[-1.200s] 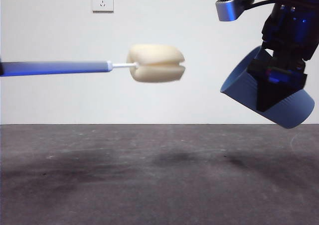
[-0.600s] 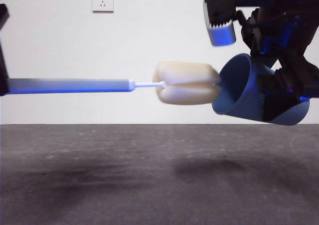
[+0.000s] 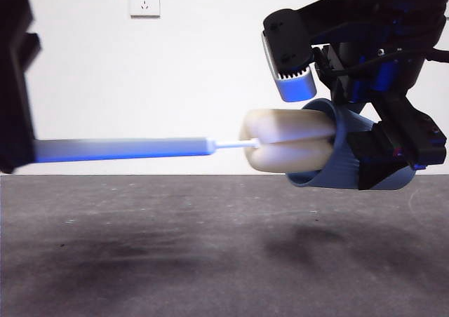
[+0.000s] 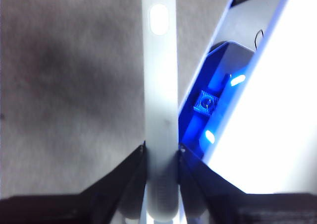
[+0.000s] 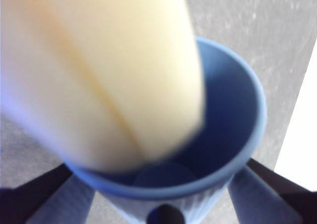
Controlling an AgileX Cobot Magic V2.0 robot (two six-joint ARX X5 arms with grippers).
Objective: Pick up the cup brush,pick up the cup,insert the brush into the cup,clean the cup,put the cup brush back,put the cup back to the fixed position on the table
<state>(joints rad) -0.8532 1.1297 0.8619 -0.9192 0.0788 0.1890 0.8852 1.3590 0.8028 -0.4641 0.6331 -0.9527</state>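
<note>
Pushing the brush (image 3: 210, 147) into the cup (image 3: 344, 164) is our step in hand, both held in the air above the table (image 3: 140, 261). Our left gripper (image 4: 162, 152) clamps the grey handle; our right gripper (image 5: 163, 204) grips the cup, tipped on its side. Only the sponge head is inside, partway. Next, we judge, we must push level and deeper, then scrub.
</note>
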